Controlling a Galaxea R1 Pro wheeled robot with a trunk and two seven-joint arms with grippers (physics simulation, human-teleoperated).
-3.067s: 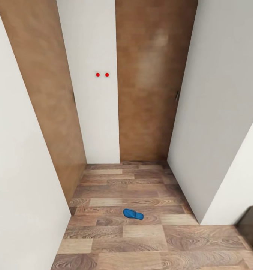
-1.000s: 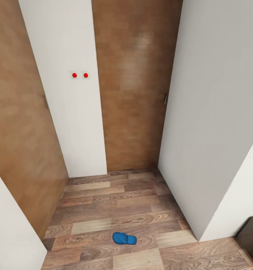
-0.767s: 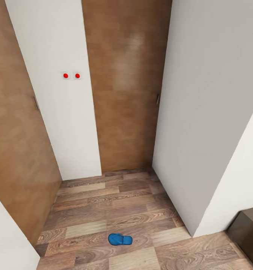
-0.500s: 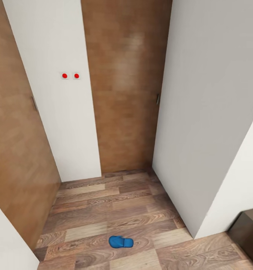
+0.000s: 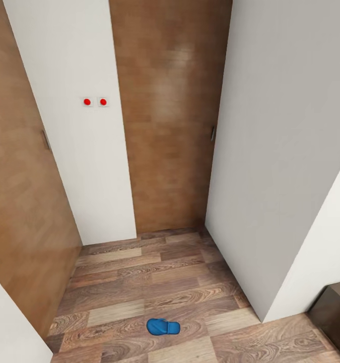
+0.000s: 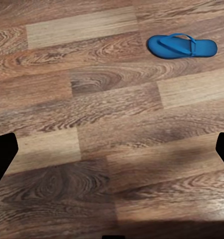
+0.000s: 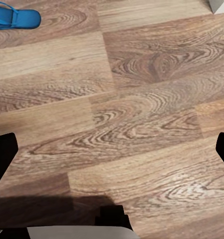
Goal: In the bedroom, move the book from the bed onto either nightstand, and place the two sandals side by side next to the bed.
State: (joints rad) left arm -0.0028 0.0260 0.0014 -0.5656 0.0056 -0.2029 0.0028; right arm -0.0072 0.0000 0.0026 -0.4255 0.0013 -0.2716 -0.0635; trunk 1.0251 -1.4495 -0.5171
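While both claws point(image 6: 112, 149) gape wide and empty, blue sandal point(image 5: 163, 327) on plank floor point(image 5: 154, 282).

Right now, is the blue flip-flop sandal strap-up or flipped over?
Strap-up. The bright blue flat flip-flop sandal lies flat on the wood-plank floor, with its Y-shaped thong strap visible on top in the left wrist view.

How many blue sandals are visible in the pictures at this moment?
1. A single blue sandal lies flat on the wood-plank floor, in front of the brown door between white walls. The second sandal may be elsewhere, out of view.
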